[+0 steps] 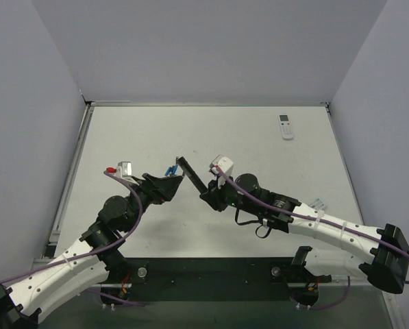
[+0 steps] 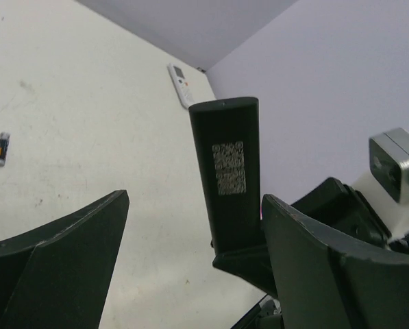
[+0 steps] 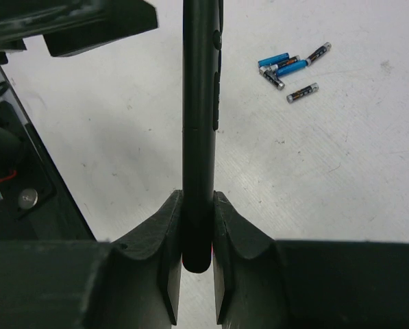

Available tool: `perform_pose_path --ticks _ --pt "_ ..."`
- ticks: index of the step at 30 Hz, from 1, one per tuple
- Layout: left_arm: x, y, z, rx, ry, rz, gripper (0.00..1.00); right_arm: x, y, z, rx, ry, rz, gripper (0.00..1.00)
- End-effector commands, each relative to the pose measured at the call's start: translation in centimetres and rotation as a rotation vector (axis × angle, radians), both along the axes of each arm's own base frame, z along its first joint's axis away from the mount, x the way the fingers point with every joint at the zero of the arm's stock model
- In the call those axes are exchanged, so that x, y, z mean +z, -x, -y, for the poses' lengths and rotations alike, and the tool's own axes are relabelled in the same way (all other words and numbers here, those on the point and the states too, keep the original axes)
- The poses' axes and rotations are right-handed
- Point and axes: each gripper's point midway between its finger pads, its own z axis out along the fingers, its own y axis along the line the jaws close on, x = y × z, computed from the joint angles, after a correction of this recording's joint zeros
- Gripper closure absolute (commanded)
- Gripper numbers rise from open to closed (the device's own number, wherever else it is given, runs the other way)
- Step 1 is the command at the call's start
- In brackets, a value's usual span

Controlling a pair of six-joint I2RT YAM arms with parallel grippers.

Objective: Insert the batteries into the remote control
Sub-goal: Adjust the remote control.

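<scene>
My right gripper [image 1: 208,193] is shut on the lower end of the black remote control [image 1: 191,173] and holds it tilted up off the table. In the right wrist view the remote [image 3: 199,103] stands edge-on between the pads, with the gripper [image 3: 197,200] closed on it. My left gripper [image 1: 170,182] is open and empty, just left of the remote. In the left wrist view the gripper [image 2: 194,205] faces the remote's back [image 2: 228,178], which has a code label. Several blue and dark batteries [image 3: 288,68] lie loose on the table, blue ones [image 1: 170,169] behind the left fingers. One dark battery [image 2: 1,149] lies apart.
A small white remote [image 1: 285,126] lies at the far right of the table and also shows in the left wrist view [image 2: 182,83]. A small pale item [image 1: 318,203] lies by the right arm. Grey walls close in the table on three sides.
</scene>
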Motion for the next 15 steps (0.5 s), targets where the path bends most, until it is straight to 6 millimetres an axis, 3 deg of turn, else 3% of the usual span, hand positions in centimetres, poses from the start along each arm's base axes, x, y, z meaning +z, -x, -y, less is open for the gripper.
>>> perform_pose_path --ticks 1,7,15 --pt "4.7 1.6 0.0 -0.092 0.019 0.266 0.11 3.1 1.3 0.4 0.078 -0.155 -0.100 1.00" --pt "7.8 3.6 0.9 -0.247 0.063 0.426 0.06 6.2 3.0 0.6 0.225 -0.303 -0.207 1.00" --pt "8.9 3.9 2.2 -0.369 0.173 0.457 0.05 10.0 4.7 0.0 0.379 -0.480 -0.305 1.00"
